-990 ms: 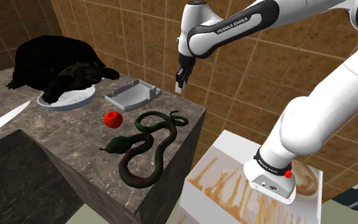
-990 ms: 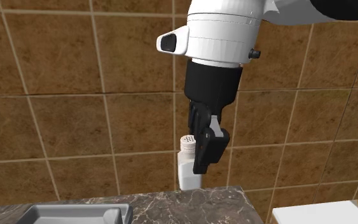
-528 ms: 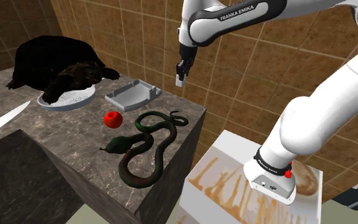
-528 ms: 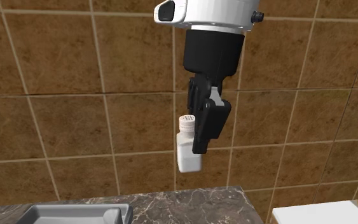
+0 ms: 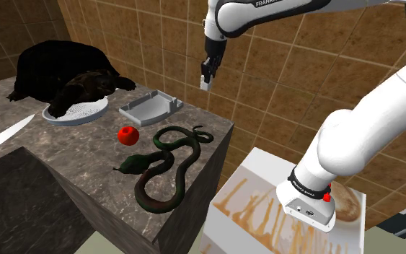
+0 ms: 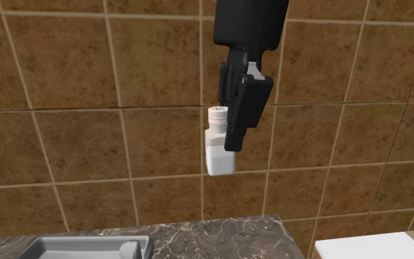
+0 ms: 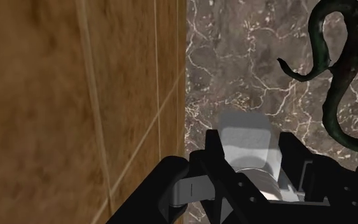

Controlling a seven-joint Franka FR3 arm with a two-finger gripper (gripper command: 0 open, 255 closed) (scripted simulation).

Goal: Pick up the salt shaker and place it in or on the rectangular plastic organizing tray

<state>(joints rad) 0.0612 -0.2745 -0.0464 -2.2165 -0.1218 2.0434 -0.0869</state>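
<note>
The white salt shaker (image 6: 218, 147) hangs upright in the air, clasped by my black gripper (image 6: 231, 140), which is shut on it. In the shoulder view the gripper (image 5: 207, 78) holds the shaker (image 5: 205, 84) high above the back corner of the marble counter, near the tiled wall. The grey rectangular tray (image 5: 147, 108) lies on the counter below and toward that view's left; its corner (image 6: 87, 246) shows in the second exterior view. In the wrist view the shaker (image 7: 244, 143) sits between the fingers (image 7: 212, 159) over the marble top.
A dark green toy snake (image 5: 165, 162) coils near the counter's front edge, its tail (image 7: 336, 63) beside the shaker. A red apple (image 5: 127, 134), a white plate (image 5: 78, 112) under a black tortoise and a knife (image 5: 6, 132) lie further along. The tiled wall (image 7: 75, 95) stands close.
The gripper has risen steadily with the salt shaker in it, lifting it well off the counter. Nothing on the counter has moved.
</note>
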